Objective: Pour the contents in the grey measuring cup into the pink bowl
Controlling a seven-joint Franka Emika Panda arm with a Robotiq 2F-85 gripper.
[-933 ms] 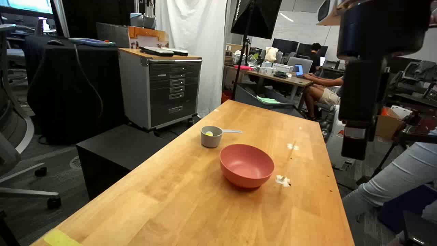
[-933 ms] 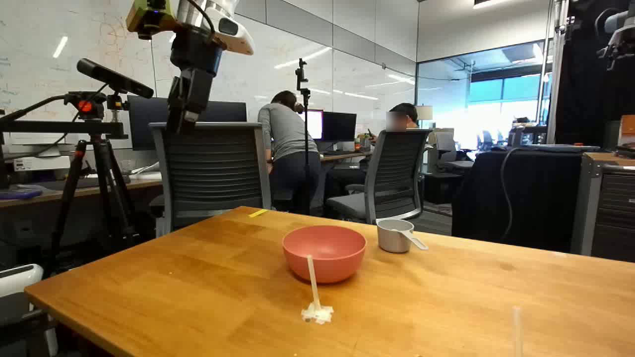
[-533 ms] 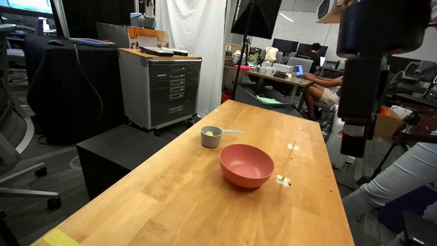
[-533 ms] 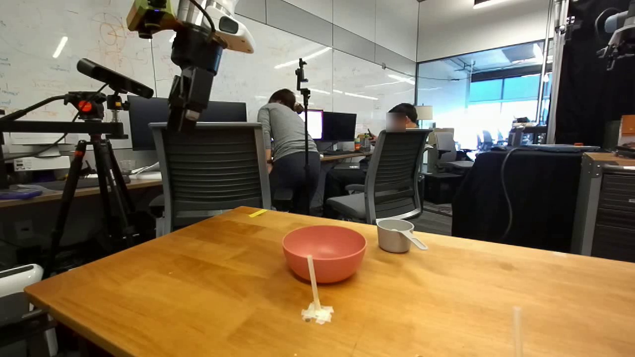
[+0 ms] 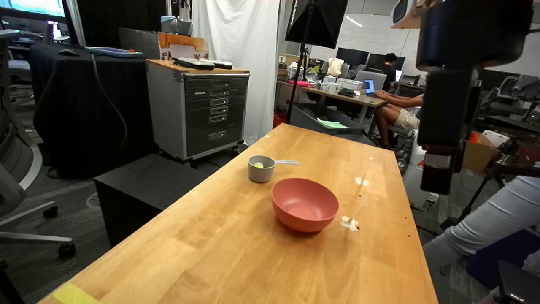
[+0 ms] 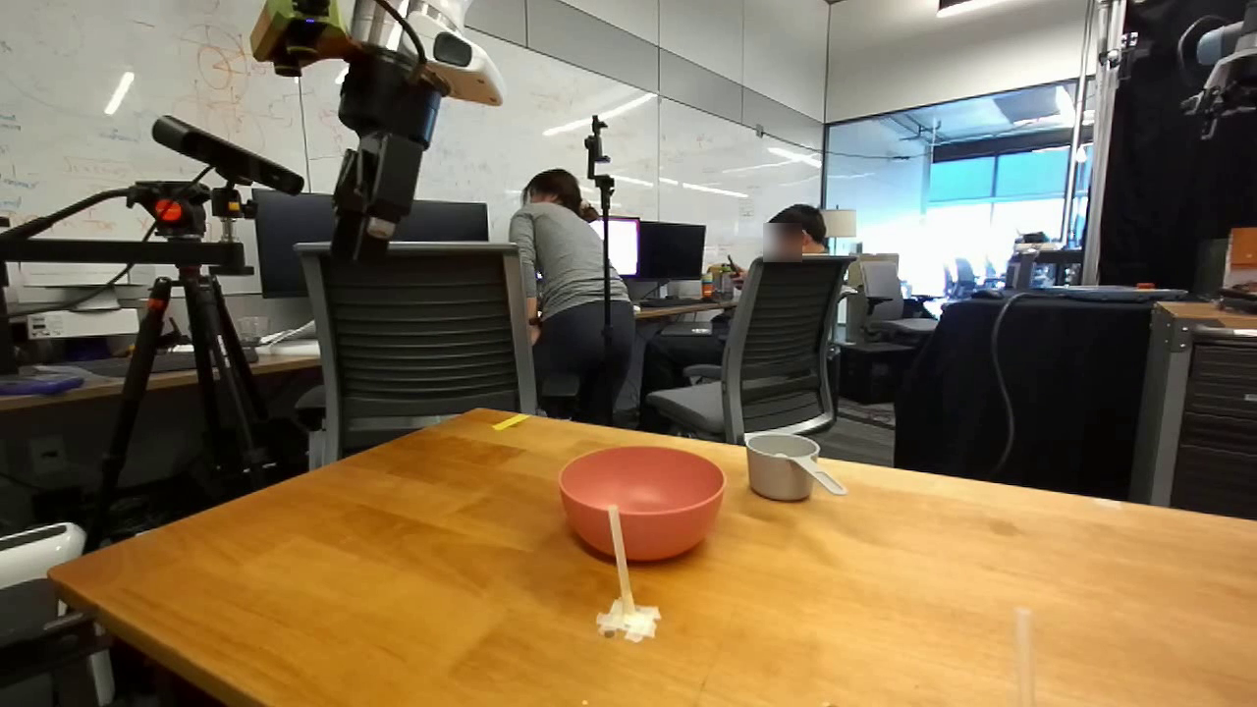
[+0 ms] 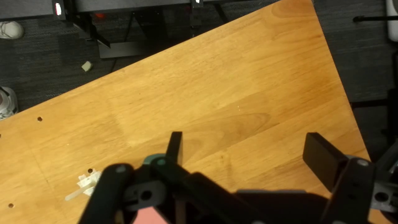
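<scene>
The gripper (image 7: 244, 141) is held with its fingers (image 7: 323, 158) spread wide apart, the table (image 7: 220, 105) being seen between them in the wrist view. The cup (image 5: 260, 173) is stood upright near the centre of the frame in an exterior view, its handle (image 5: 287, 162) pointed to the right; yellow and whitish contents (image 5: 258, 165) are seen in it, how many cannot be told. The bowl (image 6: 643, 501) is set upright just beside the cup, at the centre of the frame in an exterior view, with a strip of table shown between the two. The arm (image 6: 473, 79) is hung from the top edge, at upper left in an exterior view, the gripper being pointed downward with a slight lean to the left, well apart from cup and bowl. The cup is grey, round and straight-walled; the bowl is pink, smooth, curved and much wider. The table is made of joined, grained boards. A thin, translucent stick (image 6: 621, 555) is seen in front of the bowl, fixed by white tape (image 6: 640, 621).
</scene>
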